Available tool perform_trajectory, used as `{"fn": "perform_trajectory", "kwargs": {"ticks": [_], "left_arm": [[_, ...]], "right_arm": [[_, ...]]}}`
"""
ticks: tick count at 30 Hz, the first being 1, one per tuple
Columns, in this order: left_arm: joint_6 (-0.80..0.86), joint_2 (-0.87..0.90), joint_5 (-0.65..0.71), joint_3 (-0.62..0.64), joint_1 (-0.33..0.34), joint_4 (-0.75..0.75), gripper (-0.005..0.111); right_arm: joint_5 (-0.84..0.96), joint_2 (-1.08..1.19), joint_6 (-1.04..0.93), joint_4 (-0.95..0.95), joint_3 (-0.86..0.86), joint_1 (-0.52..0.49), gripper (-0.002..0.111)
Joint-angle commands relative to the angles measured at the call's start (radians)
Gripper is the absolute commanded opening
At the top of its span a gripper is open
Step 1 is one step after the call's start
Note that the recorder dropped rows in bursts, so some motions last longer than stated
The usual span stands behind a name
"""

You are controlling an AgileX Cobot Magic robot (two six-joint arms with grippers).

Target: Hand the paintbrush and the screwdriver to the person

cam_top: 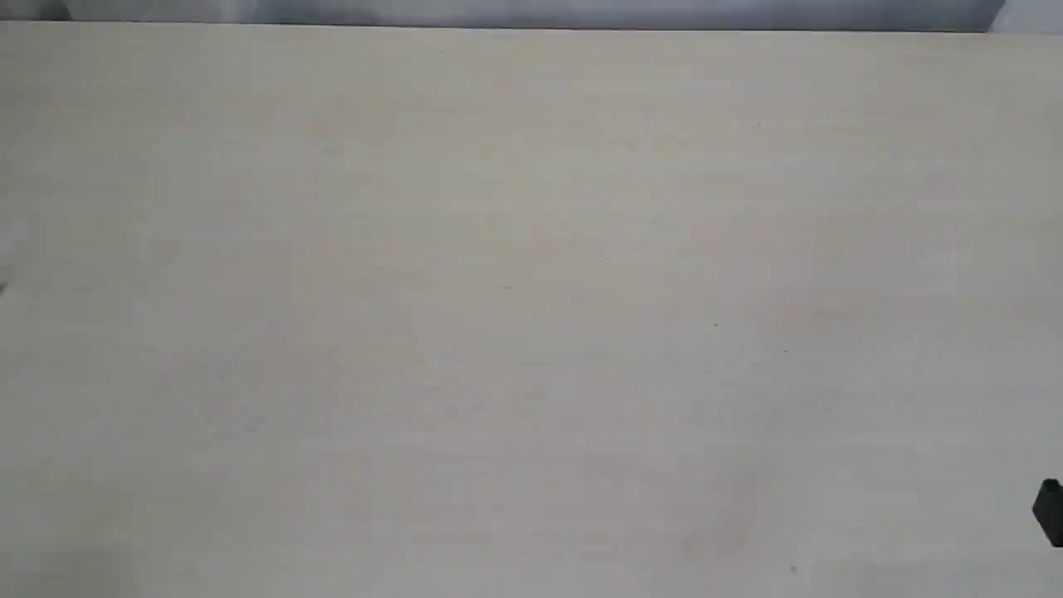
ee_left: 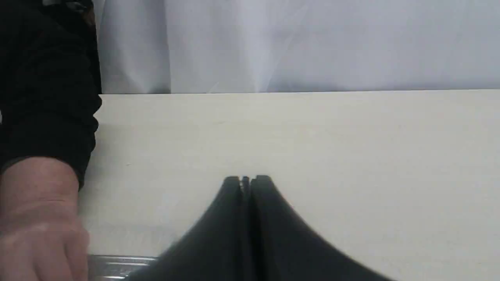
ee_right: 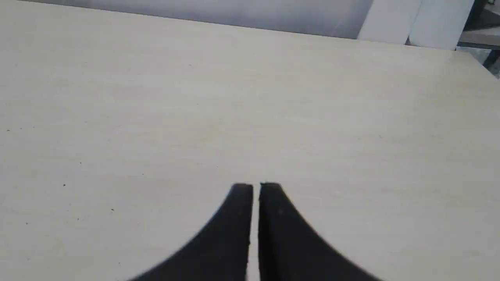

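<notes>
The left gripper [ee_left: 246, 180] has its jaws pressed together, with nothing visible between them. The right gripper [ee_right: 256, 186] is almost closed, a thin slit remaining, and empty. Just beside the left gripper, the person's hand [ee_left: 39, 222] meets a shiny metal strip, judged to be the ferrule of the paintbrush [ee_left: 121, 266]. The screwdriver is not in view. Expect a light, stiff brush with soft bristles; grip the handle, not the slick ferrule. No writing is legible.

The person's hand [ee_left: 39, 218] is blurred and cropped, beside a half-hidden shiny metal strip [ee_left: 121, 267].
</notes>
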Motion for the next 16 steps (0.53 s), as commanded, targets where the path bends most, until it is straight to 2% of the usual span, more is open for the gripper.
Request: {"fn": "perform_trajectory", "kwargs": {"ticks": [1,16], "left_arm": [[-0.002,-0.002,-0.006,0.002,-0.008,-0.004,0.0],[-0.002,-0.002,-0.006,0.002,-0.008,-0.001,0.0]], "right_arm": [[-0.006,-0.006,-0.004,0.005,0.004,-0.004,0.005],[-0.006,-0.006,-0.004,0.005,0.004,-0.004,0.005]]}}
